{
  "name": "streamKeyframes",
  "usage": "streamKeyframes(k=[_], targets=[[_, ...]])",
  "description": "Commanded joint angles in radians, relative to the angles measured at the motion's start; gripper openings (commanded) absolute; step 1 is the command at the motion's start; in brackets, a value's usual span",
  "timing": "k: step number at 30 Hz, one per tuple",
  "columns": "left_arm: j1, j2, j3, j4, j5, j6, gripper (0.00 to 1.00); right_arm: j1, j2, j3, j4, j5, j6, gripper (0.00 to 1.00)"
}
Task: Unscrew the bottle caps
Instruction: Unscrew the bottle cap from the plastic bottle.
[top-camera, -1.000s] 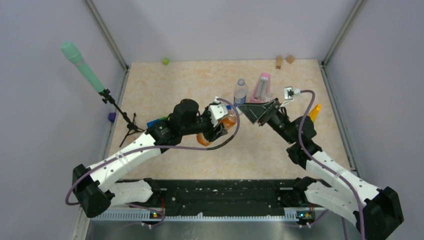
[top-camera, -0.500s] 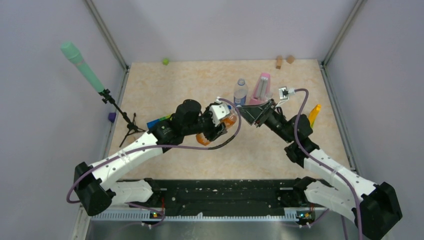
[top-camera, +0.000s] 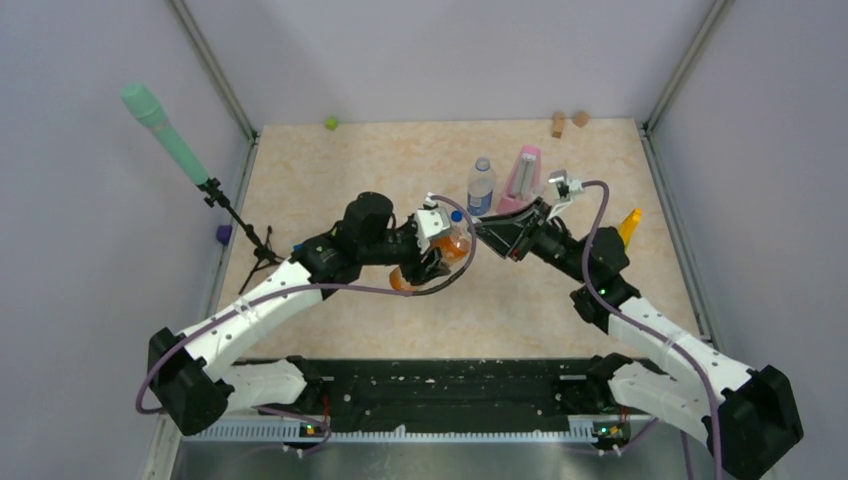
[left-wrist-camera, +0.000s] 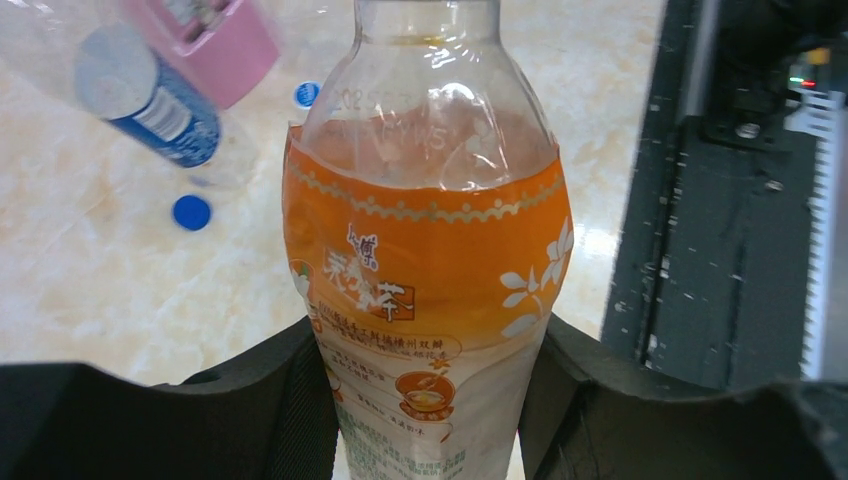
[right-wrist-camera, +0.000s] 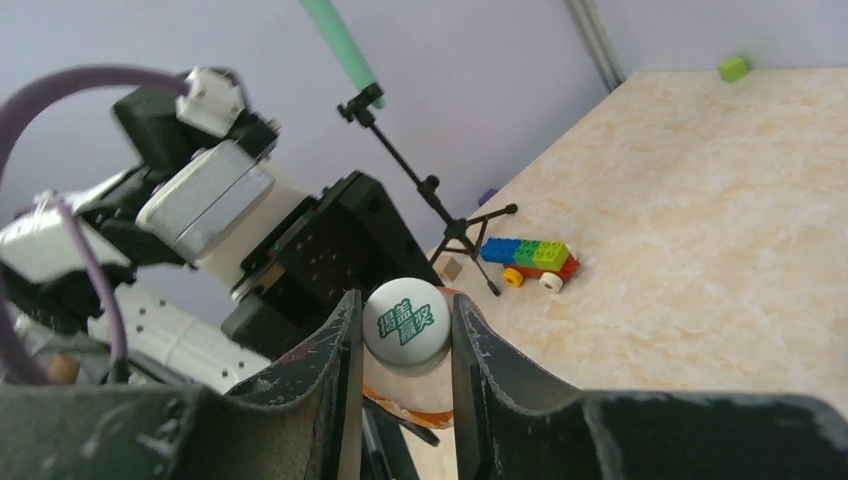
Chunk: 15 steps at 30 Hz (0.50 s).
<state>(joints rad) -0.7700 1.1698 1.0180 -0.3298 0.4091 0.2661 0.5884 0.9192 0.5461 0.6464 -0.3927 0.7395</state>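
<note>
Two arms meet over the middle of the table (top-camera: 330, 170), with one bottle between them. The left gripper (left-wrist-camera: 430, 400) is clamped round the lower body of the orange-tinted bottle (left-wrist-camera: 430, 260). It holds the bottle tilted, the long axis running out past its fingertips and the neck aimed toward the right arm. The bottle's base shows past the left gripper's fingers in the overhead view.

The right gripper (right-wrist-camera: 405, 345) comes in end-on along that same axis. Its wrist camera looks straight at the flat top of the white cap (right-wrist-camera: 405, 322), and its fingers (right-wrist-camera: 330, 350) press on the cap's opposite sides, pinching it. The cap lies dead ahead of the right gripper, and the bottle stretches away behind it into the left arm's grasp.

By the look of it, the coming move is a twist about the bottle's long axis. The right wrist would turn the cap while the left holds the body against the turn. Because the two are lined up end to end, a roll of the wrist should carry straight into the thread.

The cap is small, round and pale, with green lettering printed across its top. The bottle has a clear shoulder above an orange wrap label with white flower motifs. Its walls look thin and may give under a hard squeeze.

Behind the pair, a dark blue cap (left-wrist-camera: 191, 212) lies loose on the table. It sits near the clear bottle with a blue label (left-wrist-camera: 150, 100) and a pink metronome (left-wrist-camera: 200, 35).
</note>
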Motion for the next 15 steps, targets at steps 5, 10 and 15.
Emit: streamKeyframes(k=[5,10,15], targets=[[0.146,0.0,0.08,-0.046,0.584,0.023,0.0,-0.042,-0.004,0.082,0.073,-0.525,-0.212,0.0],[0.161,0.027,0.105,-0.06,0.712,0.012,0.0,-0.044,-0.003,0.121,0.003,-0.621,-0.289,0.15],[0.16,0.011,0.105,-0.135,0.472,0.071,0.0,-0.067,-0.042,0.143,-0.145,-0.399,-0.251,0.63]])
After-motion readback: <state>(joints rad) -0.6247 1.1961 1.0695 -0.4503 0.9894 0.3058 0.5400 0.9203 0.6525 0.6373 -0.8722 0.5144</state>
